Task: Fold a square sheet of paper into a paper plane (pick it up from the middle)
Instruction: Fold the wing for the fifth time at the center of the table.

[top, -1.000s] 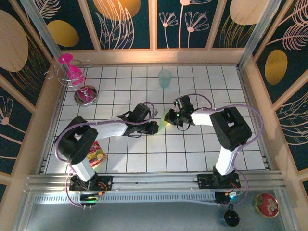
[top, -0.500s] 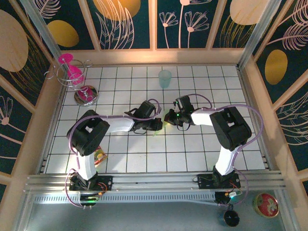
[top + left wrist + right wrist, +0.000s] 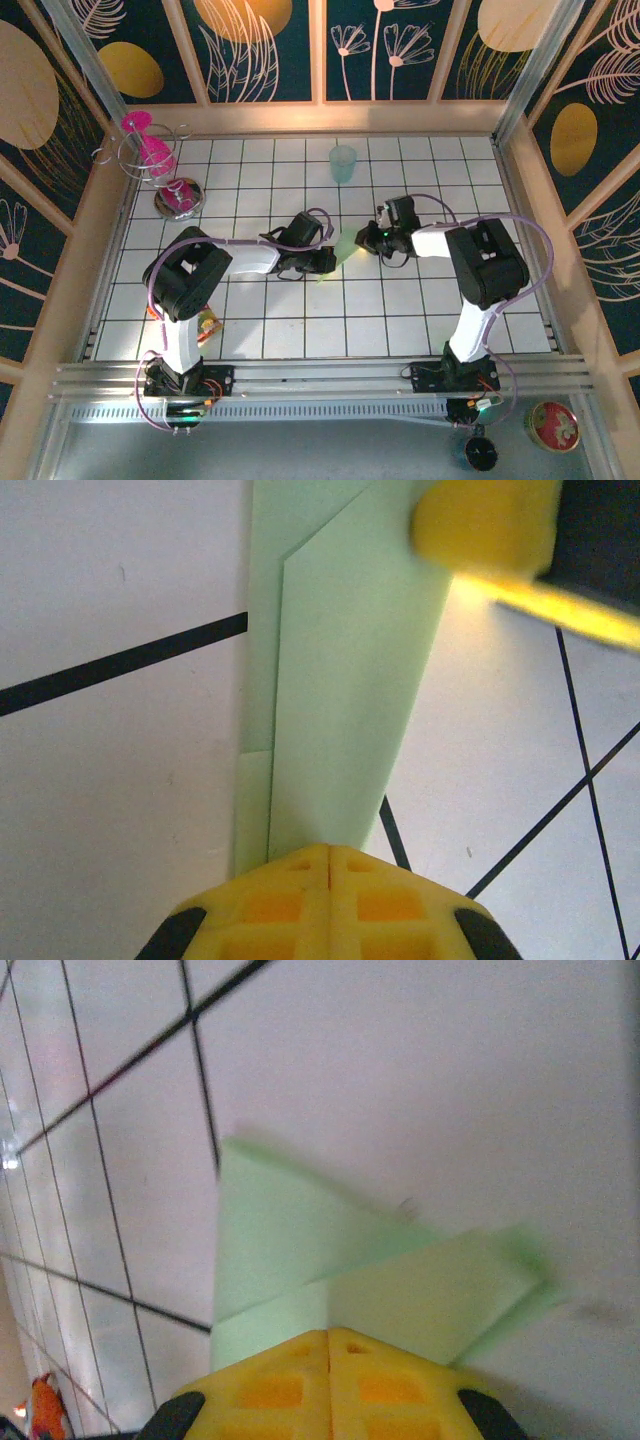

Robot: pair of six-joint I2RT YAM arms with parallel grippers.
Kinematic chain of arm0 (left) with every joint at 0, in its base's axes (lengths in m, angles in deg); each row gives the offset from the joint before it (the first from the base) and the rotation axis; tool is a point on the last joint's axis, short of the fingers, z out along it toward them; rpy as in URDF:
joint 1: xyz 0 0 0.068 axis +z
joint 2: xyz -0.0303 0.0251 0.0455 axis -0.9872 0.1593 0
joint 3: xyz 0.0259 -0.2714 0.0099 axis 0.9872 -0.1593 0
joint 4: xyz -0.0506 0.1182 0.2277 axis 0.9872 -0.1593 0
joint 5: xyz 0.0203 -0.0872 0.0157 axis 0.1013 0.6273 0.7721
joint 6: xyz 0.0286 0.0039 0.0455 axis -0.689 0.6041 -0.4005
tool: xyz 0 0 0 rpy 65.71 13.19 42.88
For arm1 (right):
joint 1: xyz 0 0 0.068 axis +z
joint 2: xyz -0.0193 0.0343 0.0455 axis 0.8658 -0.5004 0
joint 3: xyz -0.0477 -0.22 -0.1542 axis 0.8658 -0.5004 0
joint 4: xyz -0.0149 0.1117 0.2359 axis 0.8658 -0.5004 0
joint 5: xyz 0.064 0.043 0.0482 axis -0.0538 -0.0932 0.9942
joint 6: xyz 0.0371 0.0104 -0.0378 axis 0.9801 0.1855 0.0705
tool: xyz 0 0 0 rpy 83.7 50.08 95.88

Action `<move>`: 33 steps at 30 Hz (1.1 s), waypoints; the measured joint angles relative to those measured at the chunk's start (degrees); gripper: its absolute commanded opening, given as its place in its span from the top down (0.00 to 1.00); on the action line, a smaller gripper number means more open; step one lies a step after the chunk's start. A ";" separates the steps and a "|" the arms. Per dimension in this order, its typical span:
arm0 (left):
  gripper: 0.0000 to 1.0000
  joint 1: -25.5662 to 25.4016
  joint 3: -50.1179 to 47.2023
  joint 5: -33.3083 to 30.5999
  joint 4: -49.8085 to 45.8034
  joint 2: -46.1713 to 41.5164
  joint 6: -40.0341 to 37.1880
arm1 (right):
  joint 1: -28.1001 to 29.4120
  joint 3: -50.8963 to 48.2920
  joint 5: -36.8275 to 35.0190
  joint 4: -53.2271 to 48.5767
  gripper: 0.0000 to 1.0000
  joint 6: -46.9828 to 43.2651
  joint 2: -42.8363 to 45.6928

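The light green paper plane [image 3: 345, 248] lies as a narrow folded wedge on the white tiles at mid-table, stretched between my two grippers. My left gripper [image 3: 327, 262] pinches its near-left end. In the left wrist view the yellow fingers [image 3: 330, 852] meet shut over the folded strip [image 3: 345, 680], and a yellow finger [image 3: 485, 525] of the right gripper sits at the strip's far end. My right gripper [image 3: 372, 240] holds the other end. In its wrist view the jaws [image 3: 328, 1335] are shut with layered green flaps [image 3: 300, 1250] fanning out from them.
A translucent teal cup [image 3: 343, 163] stands two tiles behind the grippers. At the far left are a wire rack with a pink item [image 3: 150, 150] and a metal dish [image 3: 180, 197]. A snack packet [image 3: 205, 325] lies by the left arm's base. Wooden walls ring the table.
The right gripper has slid to the right, drawing the green paper out into view between the grippers. The left gripper moved right early on and has since held still.
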 measured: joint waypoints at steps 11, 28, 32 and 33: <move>1.00 0.07 -0.42 0.13 0.98 -0.11 0.00 | -6.75 3.34 -1.18 -0.35 0.94 -1.53 -2.23; 0.47 4.81 0.63 -2.38 -5.84 -14.29 2.47 | 0.52 3.41 -17.07 -13.27 0.46 -0.76 15.47; 0.34 7.65 -2.34 -5.64 -5.49 -18.75 2.56 | 7.28 3.89 -22.51 -17.97 0.39 2.05 15.93; 0.30 8.26 -3.26 -6.45 -5.66 -19.47 2.51 | 8.92 4.33 -23.89 -19.50 0.38 2.95 15.87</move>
